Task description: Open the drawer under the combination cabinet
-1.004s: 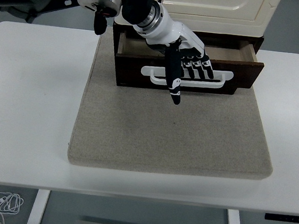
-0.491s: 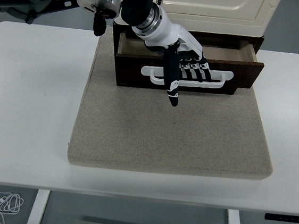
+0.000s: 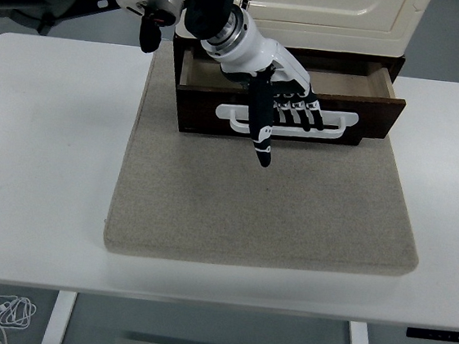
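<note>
White table (image 3: pixel 42 160), grey mat (image 3: pixel 262 208) on top.
Mat spread across the middle, running from the far side toward the near edge; bare white surface left, right and in front. Cabinet (image 3: pixel 329 10) with pulled-out drawer (image 3: pixel 290 104) standing on the mat's far end.

Left arm enters from upper left, black forearm, silver wrist, white-backed robot hand (image 3: pixel 282 104) reaching forward and down. Four fingers (image 3: pixel 301 112) extended, pointing down at the drawer handle; the thumb (image 3: pixel 261 126) extends straight, pointing toward the near edge. Right arm not visible.
</note>
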Tool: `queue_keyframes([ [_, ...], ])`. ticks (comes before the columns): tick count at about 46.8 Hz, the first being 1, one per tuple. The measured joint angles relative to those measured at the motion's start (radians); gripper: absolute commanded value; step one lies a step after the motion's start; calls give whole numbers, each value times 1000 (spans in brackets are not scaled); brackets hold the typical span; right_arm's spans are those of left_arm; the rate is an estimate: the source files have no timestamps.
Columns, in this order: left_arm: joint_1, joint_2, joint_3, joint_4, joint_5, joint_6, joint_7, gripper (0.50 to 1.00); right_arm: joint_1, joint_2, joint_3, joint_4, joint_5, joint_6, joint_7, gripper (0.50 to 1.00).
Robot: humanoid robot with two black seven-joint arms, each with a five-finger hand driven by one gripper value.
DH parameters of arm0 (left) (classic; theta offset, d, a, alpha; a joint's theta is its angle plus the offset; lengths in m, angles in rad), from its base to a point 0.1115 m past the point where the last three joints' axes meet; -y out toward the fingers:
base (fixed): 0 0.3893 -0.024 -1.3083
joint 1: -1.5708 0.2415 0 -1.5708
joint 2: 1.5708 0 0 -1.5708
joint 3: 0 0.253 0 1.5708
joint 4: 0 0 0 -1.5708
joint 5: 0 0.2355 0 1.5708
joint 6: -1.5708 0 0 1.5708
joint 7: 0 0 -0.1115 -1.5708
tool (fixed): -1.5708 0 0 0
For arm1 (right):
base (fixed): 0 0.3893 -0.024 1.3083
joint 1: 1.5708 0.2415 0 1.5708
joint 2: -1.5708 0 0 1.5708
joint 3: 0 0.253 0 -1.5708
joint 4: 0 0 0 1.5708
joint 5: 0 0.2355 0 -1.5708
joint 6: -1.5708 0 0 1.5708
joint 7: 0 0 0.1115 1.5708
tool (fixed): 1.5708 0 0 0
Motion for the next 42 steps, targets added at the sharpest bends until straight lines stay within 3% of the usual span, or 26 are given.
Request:
queue_keyframes([
  [24, -17, 36, -50, 0, -49, -69, -1, 1000, 0, 0, 0, 0, 0, 0, 0, 928],
  [34, 0, 92, -263, 11, -87, -70, -35, 1000, 0, 0, 0, 0, 0, 0, 0, 928],
  [42, 42, 135, -503, 46, -88, -70, -113, 1000, 0, 0, 0, 0, 0, 0, 0, 928],
])
